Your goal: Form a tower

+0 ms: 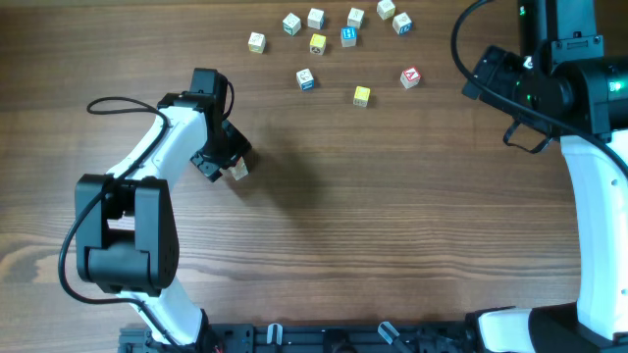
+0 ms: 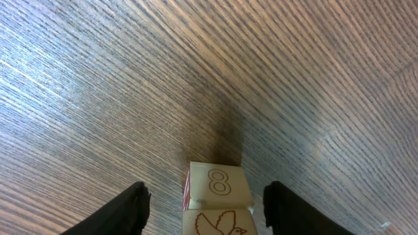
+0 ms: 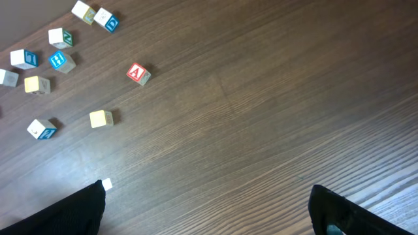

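Right hand [image 3: 208, 214]: fingers wide apart at lower corners. On table [image 3: 274, 117]: red "A" cube [image 3: 138, 73], yellow cube [image 3: 101, 118] near it, other letter cubes [image 3: 57, 60] upper left.

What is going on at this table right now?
The left gripper straddles a small tower of two cubes. Its fingers are open with gaps on both sides, not gripping. The right gripper hangs open and empty over the table. Loose cubes lie scattered at the far side.
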Robot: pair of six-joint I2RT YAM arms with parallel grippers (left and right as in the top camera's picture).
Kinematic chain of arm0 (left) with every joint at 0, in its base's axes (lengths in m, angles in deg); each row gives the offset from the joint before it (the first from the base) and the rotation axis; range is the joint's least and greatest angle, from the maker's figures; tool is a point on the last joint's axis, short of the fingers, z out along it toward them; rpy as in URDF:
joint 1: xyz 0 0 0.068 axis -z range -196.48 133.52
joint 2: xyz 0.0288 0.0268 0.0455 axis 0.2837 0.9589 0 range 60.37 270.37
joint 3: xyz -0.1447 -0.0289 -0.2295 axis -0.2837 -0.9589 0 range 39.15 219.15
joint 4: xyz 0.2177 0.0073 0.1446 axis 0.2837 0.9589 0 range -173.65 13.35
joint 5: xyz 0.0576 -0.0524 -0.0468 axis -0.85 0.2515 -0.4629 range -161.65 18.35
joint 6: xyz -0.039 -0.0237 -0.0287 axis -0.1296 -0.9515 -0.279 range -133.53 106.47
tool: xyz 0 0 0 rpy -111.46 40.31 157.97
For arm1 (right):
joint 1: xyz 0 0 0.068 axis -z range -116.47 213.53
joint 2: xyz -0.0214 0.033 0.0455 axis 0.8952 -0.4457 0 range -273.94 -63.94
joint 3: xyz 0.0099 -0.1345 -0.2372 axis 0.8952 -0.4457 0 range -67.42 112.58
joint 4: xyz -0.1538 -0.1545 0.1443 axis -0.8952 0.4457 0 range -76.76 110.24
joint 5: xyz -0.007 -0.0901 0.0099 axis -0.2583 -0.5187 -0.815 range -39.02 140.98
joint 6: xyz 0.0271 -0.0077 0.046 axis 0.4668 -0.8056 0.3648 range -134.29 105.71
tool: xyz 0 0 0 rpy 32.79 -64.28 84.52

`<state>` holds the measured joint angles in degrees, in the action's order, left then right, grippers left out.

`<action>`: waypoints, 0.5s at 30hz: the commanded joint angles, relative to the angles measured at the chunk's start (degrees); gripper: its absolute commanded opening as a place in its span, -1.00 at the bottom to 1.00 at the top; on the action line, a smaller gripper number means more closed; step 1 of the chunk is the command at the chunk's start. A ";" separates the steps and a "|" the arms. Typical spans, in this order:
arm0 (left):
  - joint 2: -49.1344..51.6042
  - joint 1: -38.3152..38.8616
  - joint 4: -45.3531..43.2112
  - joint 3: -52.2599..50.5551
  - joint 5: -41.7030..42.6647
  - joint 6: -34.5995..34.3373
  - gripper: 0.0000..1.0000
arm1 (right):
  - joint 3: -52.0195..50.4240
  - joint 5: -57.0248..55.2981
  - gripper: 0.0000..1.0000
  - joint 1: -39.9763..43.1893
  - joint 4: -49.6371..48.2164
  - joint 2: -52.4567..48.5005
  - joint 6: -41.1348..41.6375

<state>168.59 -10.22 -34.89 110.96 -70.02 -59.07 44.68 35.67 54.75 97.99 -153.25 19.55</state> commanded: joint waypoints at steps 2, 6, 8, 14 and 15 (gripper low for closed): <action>0.90 -0.11 -0.17 -0.46 0.31 0.04 0.09 | -0.20 -1.16 0.99 0.28 -0.13 -0.61 0.68; 0.90 -0.11 -0.17 -0.46 0.28 0.07 -0.02 | -0.20 -1.16 0.99 0.28 -0.13 -0.61 0.70; 0.90 -0.11 -0.26 -0.46 0.28 0.07 -0.07 | -0.20 -1.16 0.99 0.28 -0.13 -0.61 0.68; 0.90 -0.13 -0.48 -0.46 0.17 0.09 -0.12 | -0.20 -1.16 0.99 0.28 -0.13 -0.59 0.68; 0.90 -0.11 -0.55 -0.46 -0.02 0.09 -0.13 | -0.20 -1.16 0.99 0.28 -0.15 -0.61 0.68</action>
<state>168.59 -10.22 -35.27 110.96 -70.02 -59.07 44.68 35.67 54.75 97.99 -153.25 19.55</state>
